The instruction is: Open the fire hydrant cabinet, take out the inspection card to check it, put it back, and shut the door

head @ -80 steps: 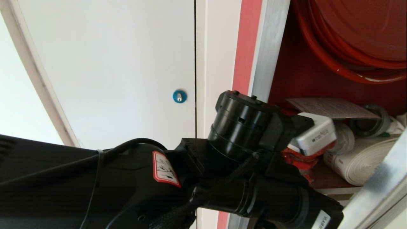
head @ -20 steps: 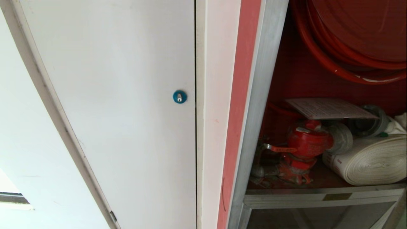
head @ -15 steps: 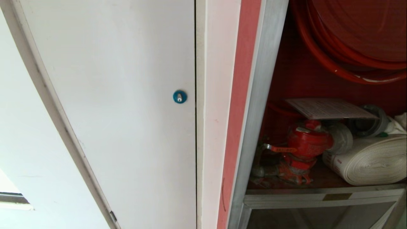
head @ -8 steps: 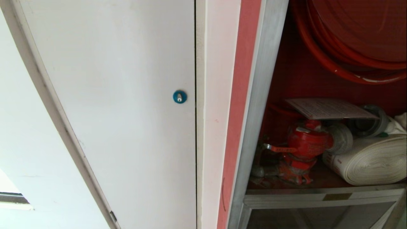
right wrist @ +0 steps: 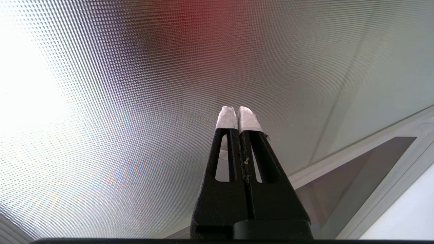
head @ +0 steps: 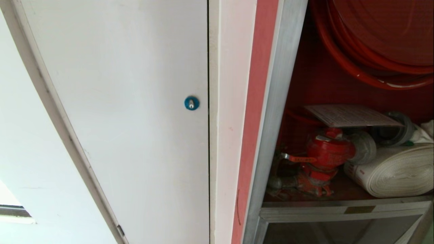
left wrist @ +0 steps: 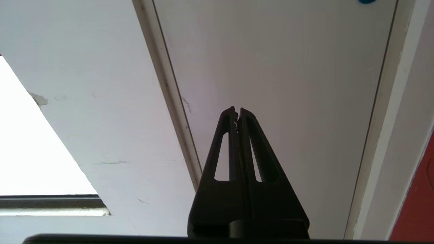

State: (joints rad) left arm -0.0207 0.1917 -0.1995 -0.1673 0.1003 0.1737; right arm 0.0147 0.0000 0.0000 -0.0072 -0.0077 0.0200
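The fire hydrant cabinet (head: 276, 112) stands open, showing its red interior, red hose reel (head: 379, 44) and rolled white hose (head: 396, 171). The inspection card (head: 352, 115) lies flat on top of the red valve (head: 327, 152), with no gripper touching it. Neither arm shows in the head view. My left gripper (left wrist: 237, 110) is shut and empty, pointing at the white panel (left wrist: 288, 67) to the left of the cabinet. My right gripper (right wrist: 237, 111) is shut and empty, close to the dotted glass of the door (right wrist: 135, 101). Only a sliver of the door's edge (head: 426, 222) shows in the head view.
The plain white panel (head: 135, 118) with a blue round lock (head: 191, 102) fills the left of the head view. A pink strip (head: 256, 101) runs beside the cabinet's frame. A silver crossbar (head: 342, 210) with a small brass plate (head: 359, 209) lies below the valve shelf.
About five seconds ago my left arm reached into the cabinet by the card; it has since left the head view. The door's edge at the lower right has receded. The last second shows no difference.
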